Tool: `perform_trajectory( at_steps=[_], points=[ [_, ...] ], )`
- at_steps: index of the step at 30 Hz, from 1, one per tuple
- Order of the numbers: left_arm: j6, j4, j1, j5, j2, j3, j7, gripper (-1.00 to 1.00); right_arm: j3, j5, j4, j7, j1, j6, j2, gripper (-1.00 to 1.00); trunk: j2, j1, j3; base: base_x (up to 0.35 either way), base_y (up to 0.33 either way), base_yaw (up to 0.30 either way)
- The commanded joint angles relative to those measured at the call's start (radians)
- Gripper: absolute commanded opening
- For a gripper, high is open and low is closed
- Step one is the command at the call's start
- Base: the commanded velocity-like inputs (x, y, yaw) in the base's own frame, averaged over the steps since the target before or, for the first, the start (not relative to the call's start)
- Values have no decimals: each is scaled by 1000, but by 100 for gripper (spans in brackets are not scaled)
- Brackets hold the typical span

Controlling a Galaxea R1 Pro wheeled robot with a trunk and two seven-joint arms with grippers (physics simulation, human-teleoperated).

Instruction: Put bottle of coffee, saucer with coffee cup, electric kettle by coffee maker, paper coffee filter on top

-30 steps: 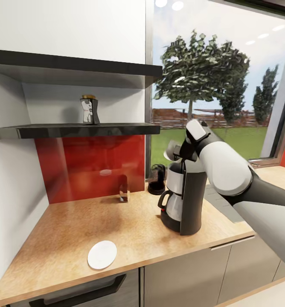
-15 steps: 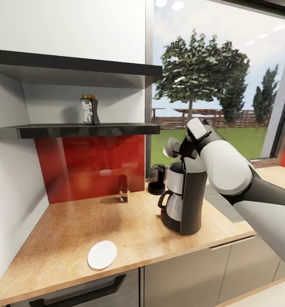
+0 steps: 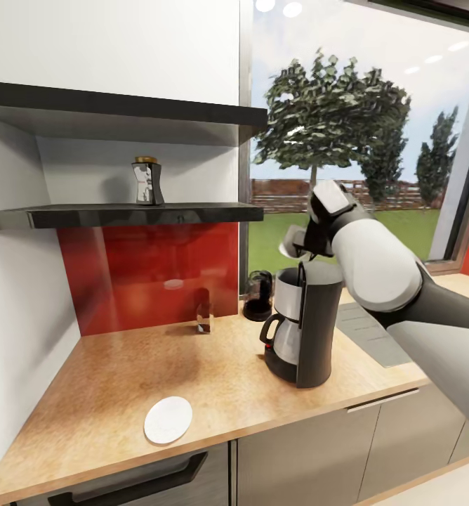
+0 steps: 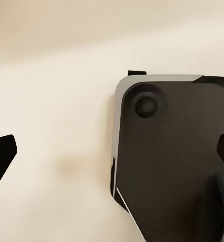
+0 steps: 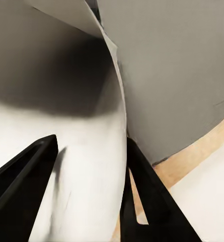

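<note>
Right wrist view: the right gripper (image 5: pixel 86 191) pinches the white paper cone filter (image 5: pixel 86 171) between its black fingers (image 5: pixel 21 176), above the tall dark grey coffee maker's (image 3: pixel 306 325) flat top. The left gripper's (image 4: pixel 112 156) fingers stand wide apart, holding nothing. A gold-lidded shiny silver coffee jar (image 3: pixel 147 181) stands on the glossy black shelf (image 3: pixel 122 214).

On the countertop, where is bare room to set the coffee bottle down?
The kitchen countertop is bare between the saucer and the coffee maker, and along the red backsplash left of the small glass. It is crowded behind the coffee maker, where the electric kettle stands.
</note>
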Motion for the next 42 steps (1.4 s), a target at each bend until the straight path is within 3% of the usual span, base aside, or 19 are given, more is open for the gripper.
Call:
perform_trajectory(
  at_steps=[1, 2, 6, 8, 10, 16, 42],
  points=[
    [-2, 0, 0, 1, 0, 3, 1, 100, 1, -59, -1, -43, -3, 3, 0, -100, -1, 0, 0, 0, 0, 0],
    [-3, 0, 0, 1, 0, 3, 1, 100, 2, -157, 1, -106, -10, 3, 0, -100, -1, 0, 0, 0, 0, 0],
    [-3, 0, 0, 1, 0, 3, 1, 100, 3, -328, -1, -268, -15, 3, 0, -100, -1, 0, 0, 0, 0, 0],
    [-3, 0, 0, 1, 0, 3, 1, 100, 3, -405, -3, -341, -16, 3, 0, -100, -1, 0, 0, 0, 0, 0],
    [-3, 0, 0, 1, 0, 3, 1, 100, 3, -430, -3, -355, -16, 3, 0, -100, -1, 0, 0, 0, 0, 0],
    [-3, 0, 0, 1, 1, 3, -1, 100, 3, -446, -3, -364, -16, 3, 0, -100, -1, 0, 0, 0, 0, 0],
    [1, -4, 0, 1, 9, 3, 1, 100, 4, -440, -2, -375, -5, -1, 0, -100, -1, 0, 0, 99, 0, 0]
  ],
)
